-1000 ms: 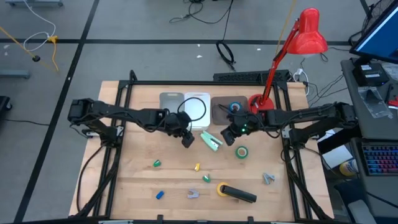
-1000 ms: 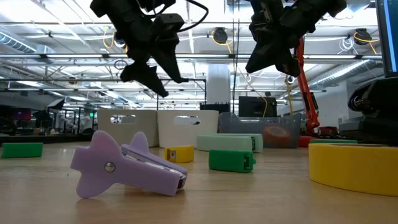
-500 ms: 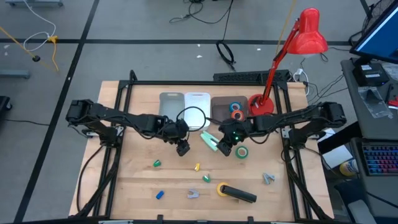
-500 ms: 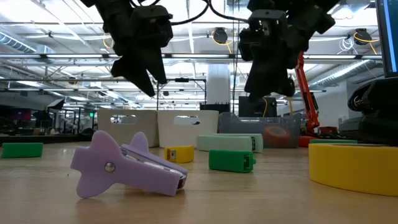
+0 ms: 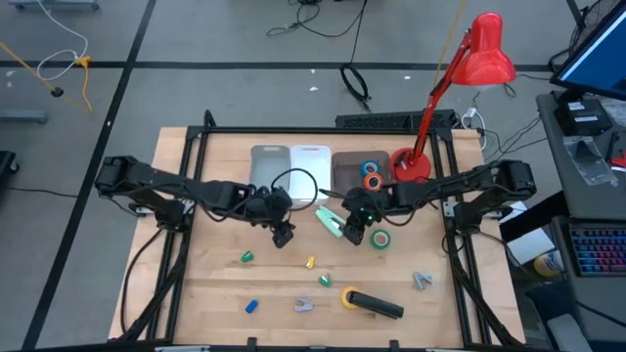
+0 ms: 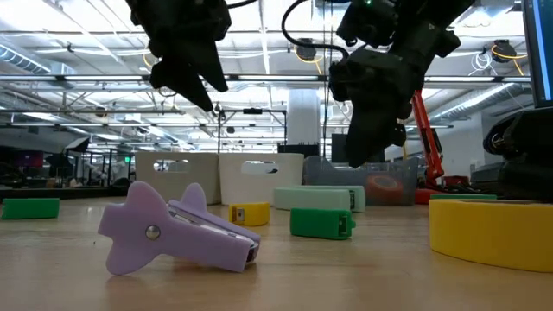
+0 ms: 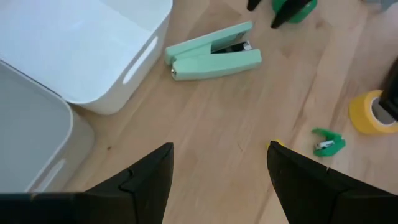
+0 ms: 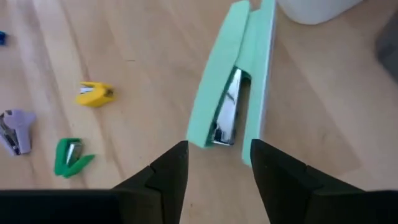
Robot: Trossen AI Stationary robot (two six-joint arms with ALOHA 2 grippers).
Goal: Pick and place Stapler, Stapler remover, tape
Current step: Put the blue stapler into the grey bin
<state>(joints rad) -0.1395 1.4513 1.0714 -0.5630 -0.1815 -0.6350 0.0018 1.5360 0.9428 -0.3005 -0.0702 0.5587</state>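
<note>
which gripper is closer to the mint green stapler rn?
Right. The right gripper hangs open just above the mint green stapler, at its near end. The left gripper, also open, hangs farther off to the stapler's left.

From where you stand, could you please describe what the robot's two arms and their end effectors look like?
Both arms are slender, dark and jointed. A black cable loops above the left arm's wrist, and a small green light glows near the right arm's wrist. The left end effector and the right end effector each carry two matte black fingers tapering to blunt wedge-shaped tips, with no visible markings.
</note>
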